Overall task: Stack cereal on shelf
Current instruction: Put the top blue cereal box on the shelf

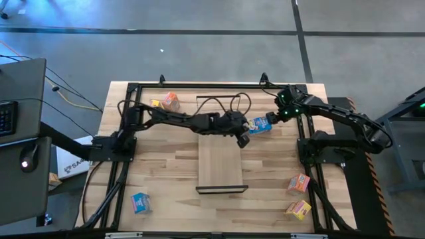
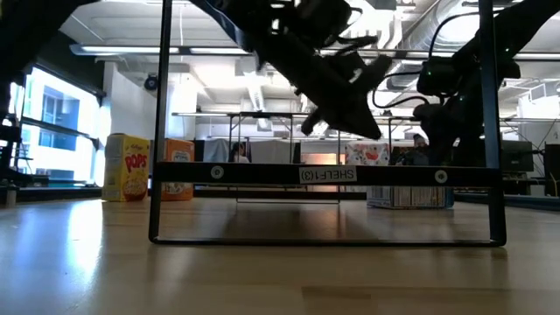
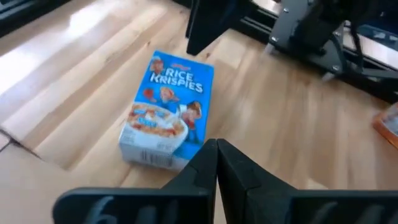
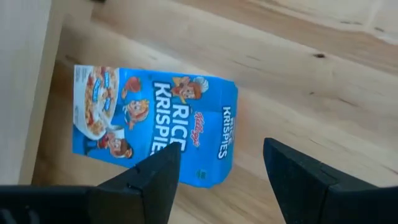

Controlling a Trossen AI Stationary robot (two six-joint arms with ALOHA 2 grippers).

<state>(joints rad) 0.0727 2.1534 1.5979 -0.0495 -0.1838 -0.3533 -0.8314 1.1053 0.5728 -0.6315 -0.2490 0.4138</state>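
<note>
A blue Rice Krispies cereal box (image 1: 260, 125) lies flat on the table just off the far right corner of the shelf (image 1: 220, 162), a pale board with black end frames. My left gripper (image 1: 243, 138) is shut and hangs raised beside the box's bottom end (image 3: 152, 155). My right gripper (image 4: 219, 169) is open and hovers over the box's top end (image 4: 217, 130), one finger on each side, touching nothing. Five more boxes lie on the table: orange (image 1: 172, 100) and yellow (image 1: 157, 103) far left, blue (image 1: 141, 202) near left, orange-pink (image 1: 299, 183) and yellow (image 1: 299, 210) near right.
Black arm frames run along both sides of the table (image 1: 166, 156), and a cable (image 1: 222, 103) on my left arm's wrist loops over the far end of the shelf. In the low view the shelf's black front frame (image 2: 324, 174) stands across the middle. Bare wood lies near the shelf's front end.
</note>
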